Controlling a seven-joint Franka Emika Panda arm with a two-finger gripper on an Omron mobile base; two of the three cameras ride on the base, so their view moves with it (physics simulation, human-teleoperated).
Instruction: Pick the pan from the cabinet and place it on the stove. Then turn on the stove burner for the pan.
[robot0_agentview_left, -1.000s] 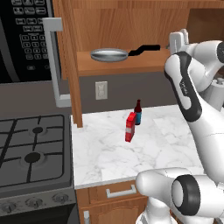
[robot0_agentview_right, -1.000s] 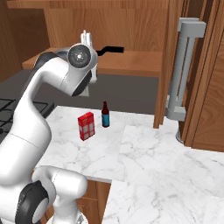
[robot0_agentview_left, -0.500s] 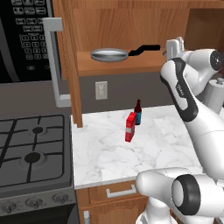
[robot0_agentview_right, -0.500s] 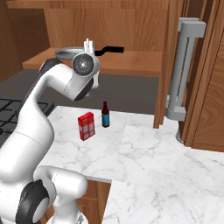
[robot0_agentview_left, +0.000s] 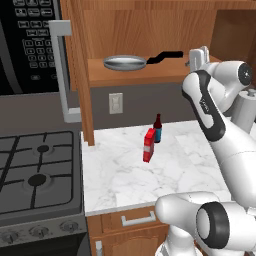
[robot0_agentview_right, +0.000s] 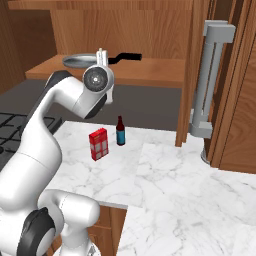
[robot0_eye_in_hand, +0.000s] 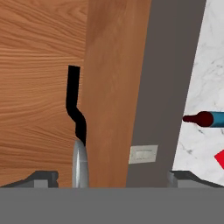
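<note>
Inside the open brown wood-grain wall cabinet (robot0_agentview_left: 150, 30), a round silver-grey frying pan (robot0_agentview_left: 125, 62) lies flat on the shelf, its black handle (robot0_agentview_left: 165, 56) pointing right along the shelf toward the white arm's two-finger gripper (robot0_agentview_left: 198, 59). Hand view adds both dark fingertips (robot0_eye_in_hand: 41, 178) spread wide, empty, straddling pan rim and handle without touching.

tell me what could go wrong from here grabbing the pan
1. The pan sits on the cabinet shelf with only its thin curved handle towards the open tool; a grip there could let the pan tilt or slip.
2. The bottle and red box stand on the counter right below; a dropped pan or low swing could knock them over.
</note>
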